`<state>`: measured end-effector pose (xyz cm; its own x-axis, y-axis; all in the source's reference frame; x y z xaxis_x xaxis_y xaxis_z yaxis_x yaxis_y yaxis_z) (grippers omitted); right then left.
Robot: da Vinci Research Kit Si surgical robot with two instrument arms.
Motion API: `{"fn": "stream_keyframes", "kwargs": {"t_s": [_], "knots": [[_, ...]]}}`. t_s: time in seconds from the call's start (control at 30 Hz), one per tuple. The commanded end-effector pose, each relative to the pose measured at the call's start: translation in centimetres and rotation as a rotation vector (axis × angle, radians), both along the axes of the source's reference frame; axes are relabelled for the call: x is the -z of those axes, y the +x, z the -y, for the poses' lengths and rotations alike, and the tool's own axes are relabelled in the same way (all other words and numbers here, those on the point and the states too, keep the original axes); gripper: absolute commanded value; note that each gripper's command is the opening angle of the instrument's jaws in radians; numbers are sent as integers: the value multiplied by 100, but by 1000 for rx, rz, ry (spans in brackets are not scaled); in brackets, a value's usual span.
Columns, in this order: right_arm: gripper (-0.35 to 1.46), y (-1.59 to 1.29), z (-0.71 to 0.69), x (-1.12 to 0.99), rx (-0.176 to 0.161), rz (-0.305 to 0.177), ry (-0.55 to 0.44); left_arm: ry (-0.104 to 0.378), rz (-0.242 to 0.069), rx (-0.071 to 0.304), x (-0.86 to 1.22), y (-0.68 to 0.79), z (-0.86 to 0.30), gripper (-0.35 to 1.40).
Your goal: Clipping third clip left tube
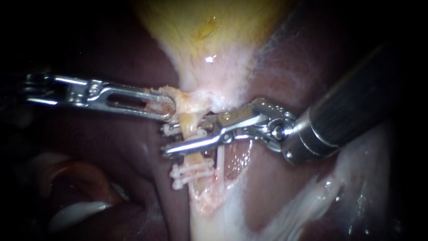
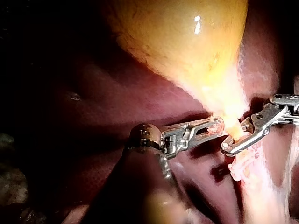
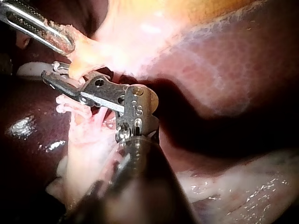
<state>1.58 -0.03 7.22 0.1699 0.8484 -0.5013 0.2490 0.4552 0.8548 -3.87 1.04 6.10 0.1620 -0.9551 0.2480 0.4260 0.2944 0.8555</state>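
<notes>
My left instrument (image 1: pixel 168 107) comes in from the left, its slotted jaws shut on pale tissue at the gallbladder's (image 1: pixel 209 35) narrow neck. My right instrument (image 1: pixel 165 140) reaches in from the right. Its jaws straddle the left tube (image 1: pixel 195 157) and hold a white clip (image 1: pixel 167 130) whose end shows at the upper jaw tip. Two white clips (image 1: pixel 191 174) sit across the same tube just below those jaws. A thinner right tube (image 1: pixel 220 161) runs beside it. In the right wrist view the right instrument (image 3: pixel 50 75) lies across the tube above the two clips (image 3: pixel 70 106).
Dark red liver (image 1: pixel 111 147) surrounds the tubes on both sides. Pale glistening tissue (image 1: pixel 312 196) spreads below the right instrument's shaft. In the left wrist view the yellow gallbladder (image 2: pixel 187 42) bulges ahead of the left instrument (image 2: pixel 216 127).
</notes>
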Motion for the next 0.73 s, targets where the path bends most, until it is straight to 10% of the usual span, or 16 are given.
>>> {"fn": "stream_keyframes", "kwargs": {"t_s": [0.03, 0.73], "knots": [[-35, -2, -1, 0, 4, 3, 15, 0, 0, 0, 0, 0, 0, -35], [-35, -13, 2, -10, -37, 28, -5, 0, 0, 0, 0, 0, 0, -35]]}}
